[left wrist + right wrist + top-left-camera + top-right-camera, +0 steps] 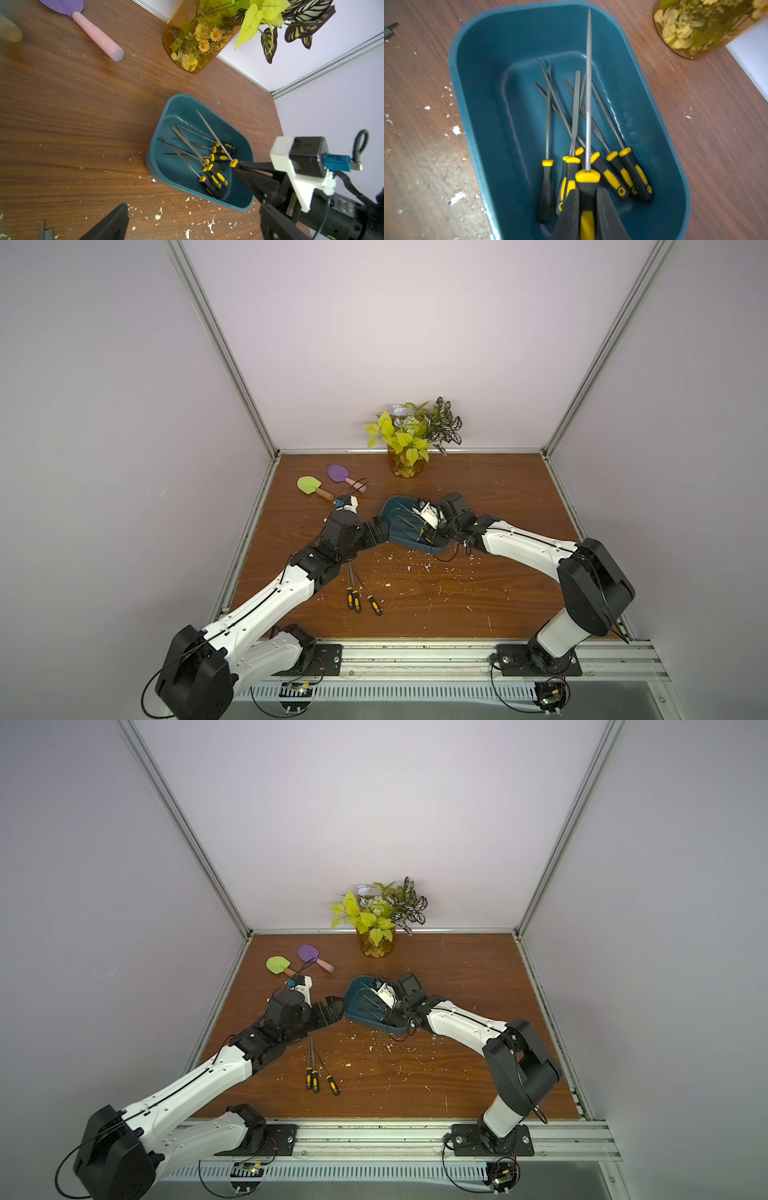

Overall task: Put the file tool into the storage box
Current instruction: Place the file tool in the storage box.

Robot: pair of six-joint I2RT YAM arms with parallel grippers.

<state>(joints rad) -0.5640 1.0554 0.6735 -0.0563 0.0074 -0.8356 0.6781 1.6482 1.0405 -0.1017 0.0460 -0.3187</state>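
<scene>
Showing the wooden table (478, 597) with the teal storage box (394, 512) near its middle. The right gripper (588, 190) reaches into the box and is clenched on the black-and-yellow handle of a round file (588, 83). The shaft slants over the box floor, above several files (623, 172) lying inside. The left gripper (379, 531) sits just beside the box's end; its jaws are parted wide. Three loose files (358, 600) lie on the table by the left arm.
</scene>
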